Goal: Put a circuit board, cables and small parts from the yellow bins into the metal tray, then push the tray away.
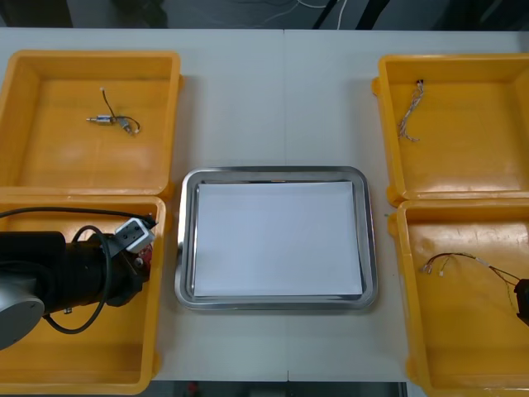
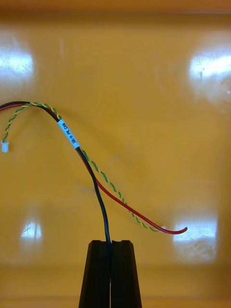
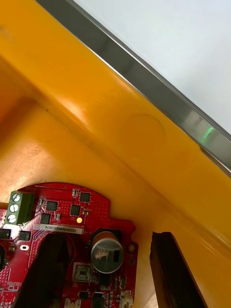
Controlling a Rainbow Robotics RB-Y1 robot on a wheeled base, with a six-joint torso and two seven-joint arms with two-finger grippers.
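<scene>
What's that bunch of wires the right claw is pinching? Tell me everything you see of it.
The cable is a bundle: a black wire, a red wire and a yellow-green twisted pair, banded by a white printed label. The twisted pair ends in a white plug; the red end curves free. The right claw is shut on the black wire. The bundle trails over the floor of the near yellow bin on the robot's right.

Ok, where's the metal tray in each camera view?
Front view: metal tray centred on the table, between the yellow bins.
Left wrist view: its shiny rim just beyond the near left bin's wall, ahead of the open left claw.
Right wrist view: faces the black cable in the shut right claw instead.
Shared landmark: that bin wall.
</scene>
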